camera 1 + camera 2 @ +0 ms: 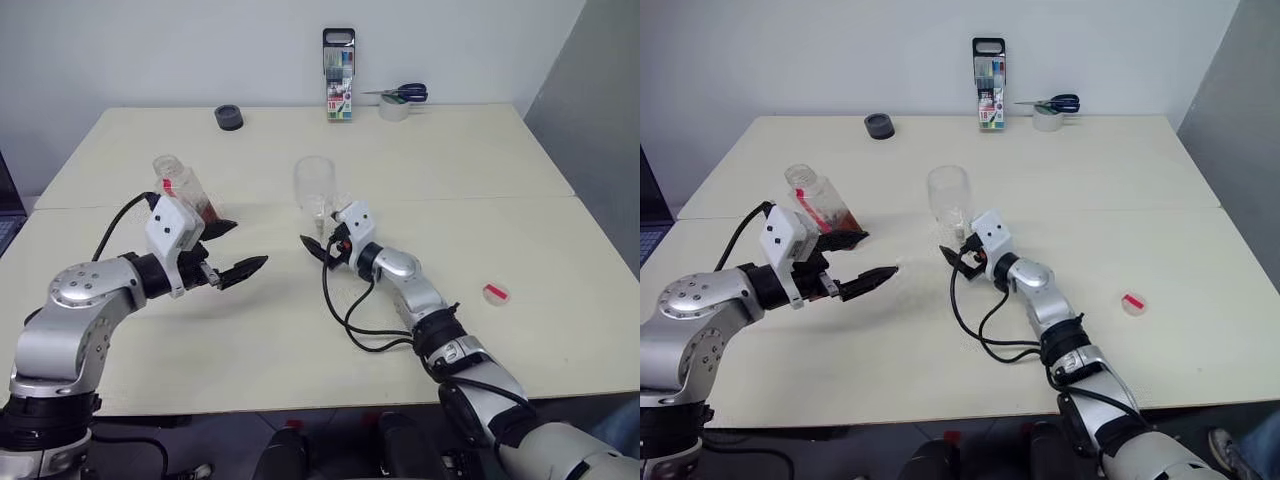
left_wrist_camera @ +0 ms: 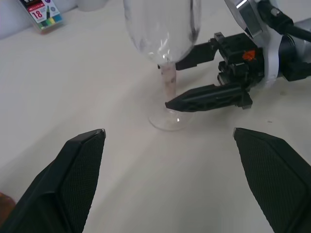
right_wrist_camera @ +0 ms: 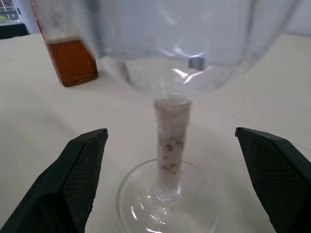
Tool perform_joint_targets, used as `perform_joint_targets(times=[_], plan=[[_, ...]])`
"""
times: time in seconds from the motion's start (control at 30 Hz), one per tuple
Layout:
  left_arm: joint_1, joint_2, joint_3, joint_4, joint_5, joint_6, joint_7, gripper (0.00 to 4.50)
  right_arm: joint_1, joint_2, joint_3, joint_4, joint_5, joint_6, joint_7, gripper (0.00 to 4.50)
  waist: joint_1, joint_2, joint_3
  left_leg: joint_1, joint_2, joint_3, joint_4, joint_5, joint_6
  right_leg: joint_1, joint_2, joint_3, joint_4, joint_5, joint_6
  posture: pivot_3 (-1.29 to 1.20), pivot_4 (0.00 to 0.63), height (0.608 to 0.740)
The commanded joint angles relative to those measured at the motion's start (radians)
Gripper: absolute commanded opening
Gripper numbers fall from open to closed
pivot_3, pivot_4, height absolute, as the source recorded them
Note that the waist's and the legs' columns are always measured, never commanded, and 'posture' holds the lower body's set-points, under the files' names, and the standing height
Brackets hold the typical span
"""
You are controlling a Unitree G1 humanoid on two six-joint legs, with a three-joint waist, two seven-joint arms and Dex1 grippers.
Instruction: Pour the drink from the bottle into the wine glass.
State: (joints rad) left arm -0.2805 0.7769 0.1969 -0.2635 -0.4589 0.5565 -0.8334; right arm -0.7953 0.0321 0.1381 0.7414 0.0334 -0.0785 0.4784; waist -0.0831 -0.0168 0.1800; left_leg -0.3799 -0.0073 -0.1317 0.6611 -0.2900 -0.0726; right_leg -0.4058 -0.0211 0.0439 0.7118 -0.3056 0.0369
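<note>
In the left eye view, the uncapped bottle is seen left of centre on the tabletop, just behind the released, empty left end effector. The wine glass stands at centre. In the right wrist view, the stem is flanked, untouched, by the spread right end effector.

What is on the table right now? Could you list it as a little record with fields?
wine glass: clear, upright near the table's middle, no drink in the bowl
bottle: uncapped, partly full of reddish-brown drink, standing left of the glass
left end effector: open, beside the bottle, holding nothing
right end effector: open, fingers either side of the glass stem, not closed on it
cap: red-and-white, lying at the right of the table
far edge: marker pack, scissors on a tape roll, dark round object
</note>
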Motion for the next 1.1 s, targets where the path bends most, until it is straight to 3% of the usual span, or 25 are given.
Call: perform_joint_targets(times=[0.03, 0.3, 0.53, 0.77, 1.1], plan=[[-0.007, -0.020, 0.000, 0.027, 0.024, -0.047, 0.025, 4.50, 0.030, -0.016, -0.010, -0.101, 0.001, 0.013, -0.009, 4.47, -0.001, 0.000, 0.000, 0.000, 0.000, 0.000, 0.000, 0.000, 0.000, 0.000, 0.000, 0.000, 0.000, 0.000, 0.000, 0.00, 0.150, 0.740], [0.093, -0.126, 0.004, 0.047, 0.080, -0.129, 0.127, 4.50, 0.230, -0.143, 0.005, -0.428, 0.015, 0.190, 0.059, 4.47, 0.003, 0.000, 0.000, -0.001, 0.000, 0.000, 0.000, 0.000, 0.000, 0.000, -0.002, 0.001, -0.001, 0.000, 0.000, 0.00, 0.150, 0.740], [0.253, -0.174, 0.052, 0.106, 0.136, -0.221, 0.196, 4.50, 0.486, -0.363, 0.059, -0.966, 0.073, 0.345, 0.227, 4.47, 0.009, 0.000, 0.000, -0.001, 0.001, -0.001, -0.001, 0.000, 0.000, 0.000, -0.002, 0.000, -0.004, 0.000, 0.000, 0.00, 0.150, 0.740], [0.136, -0.196, 0.154, 0.376, 0.181, -0.316, 0.359, 4.50, 0.535, -0.420, 0.040, -1.213, 0.240, 0.572, 0.272, 4.47, 0.027, -0.001, 0.000, 0.000, 0.001, -0.002, 0.000, 0.000, 0.000, 0.002, 0.000, -0.002, -0.003, 0.000, 0.000, 0.00, 0.150, 0.740], [-0.040, -0.123, 0.125, 0.590, 0.204, -0.424, 0.280, 4.50, 0.465, -0.406, 0.042, -1.275, 0.328, 0.676, 0.218, 4.47, 0.038, -0.002, -0.001, -0.002, 0.000, -0.002, -0.001, 0.000, 0.000, 0.002, -0.001, -0.003, -0.008, 0.000, 0.001, 0.00, 0.150, 0.740]])
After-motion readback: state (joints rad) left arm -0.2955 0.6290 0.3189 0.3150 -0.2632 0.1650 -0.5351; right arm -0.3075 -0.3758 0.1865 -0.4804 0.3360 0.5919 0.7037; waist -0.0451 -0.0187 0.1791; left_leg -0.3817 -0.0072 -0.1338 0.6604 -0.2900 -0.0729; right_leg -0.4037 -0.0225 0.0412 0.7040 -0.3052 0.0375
